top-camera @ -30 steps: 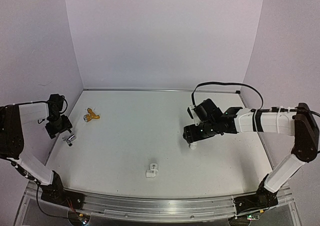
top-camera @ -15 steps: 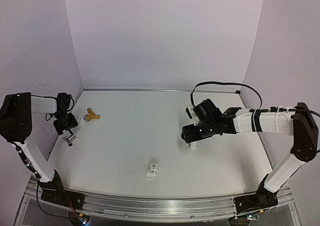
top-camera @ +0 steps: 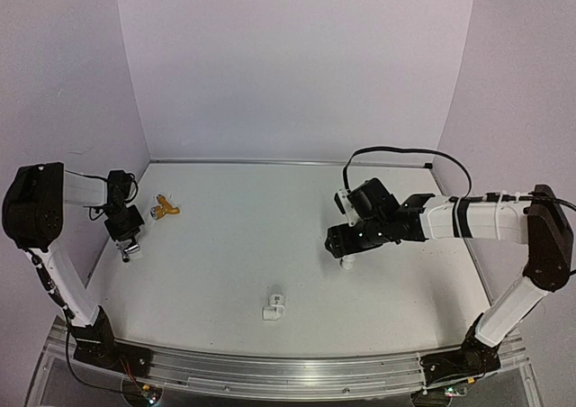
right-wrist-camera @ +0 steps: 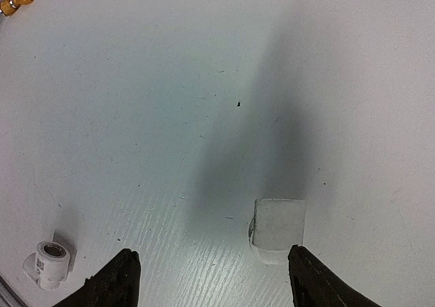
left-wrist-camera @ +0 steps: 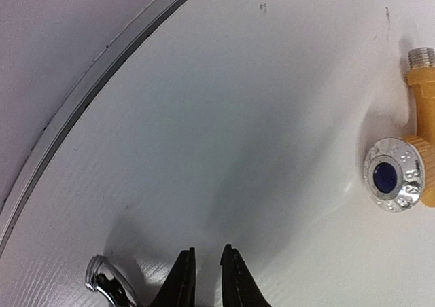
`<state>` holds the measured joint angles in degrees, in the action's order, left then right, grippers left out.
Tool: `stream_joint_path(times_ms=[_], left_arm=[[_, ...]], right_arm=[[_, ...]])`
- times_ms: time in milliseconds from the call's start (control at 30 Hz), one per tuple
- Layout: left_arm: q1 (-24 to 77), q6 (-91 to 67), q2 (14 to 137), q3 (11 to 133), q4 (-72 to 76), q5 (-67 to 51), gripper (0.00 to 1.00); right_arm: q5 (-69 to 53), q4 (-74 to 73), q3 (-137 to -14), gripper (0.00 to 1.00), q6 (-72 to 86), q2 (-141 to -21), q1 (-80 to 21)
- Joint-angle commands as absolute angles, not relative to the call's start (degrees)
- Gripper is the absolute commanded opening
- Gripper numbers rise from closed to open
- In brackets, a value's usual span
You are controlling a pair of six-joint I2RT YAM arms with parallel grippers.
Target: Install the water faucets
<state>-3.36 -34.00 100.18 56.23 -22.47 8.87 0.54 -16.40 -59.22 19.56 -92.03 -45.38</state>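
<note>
The left gripper (left-wrist-camera: 206, 258) sits low at the table's (top-camera: 234, 245) left edge, its jaws drawn nearly together with only a slim strip of bare surface showing between them. The silver faucet (left-wrist-camera: 103, 285) lies just beside its left-hand finger; whether the fingers pinch any part of it below the picture's edge cannot be told. The brass faucet (left-wrist-camera: 416, 154) lies on its side near it, toward the back, its round capped handle facing sideways. Well apart on the right half of the table, the right gripper (right-wrist-camera: 212, 254) hovers with jaws spread wide over a white fitting (right-wrist-camera: 277, 229), which stands between the fingers, closer to one. A second white fitting (top-camera: 273, 308) lies near the front centre.
</note>
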Motion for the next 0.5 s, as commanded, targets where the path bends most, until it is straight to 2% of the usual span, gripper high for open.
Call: stream_joint_path(times_ms=[0, 133, 200, 467], left_arm=[[-2.7, -35.0, 91.0, 53.5, -17.9, -1.9, 0.05], [-1.5, -43.2, 82.1, 46.1, -6.1, -20.9, 0.00], [2.3, -49.7, 77.7, 41.6, 1.0, -24.6, 0.00], [24.3, -70.6, 71.2, 35.7, 23.1, -15.4, 0.00]], right_arm=[[-1.1, -14.1, -59.0, 0.75, 20.6, -91.0, -46.3], [-3.2, -11.8, -59.3, 0.75, 19.8, -91.8, -47.7], [-3.8, -10.5, -59.9, 0.75, 19.4, -92.2, -48.7], [-12.2, -0.7, -61.0, 0.75, 20.8, -95.2, -52.2]])
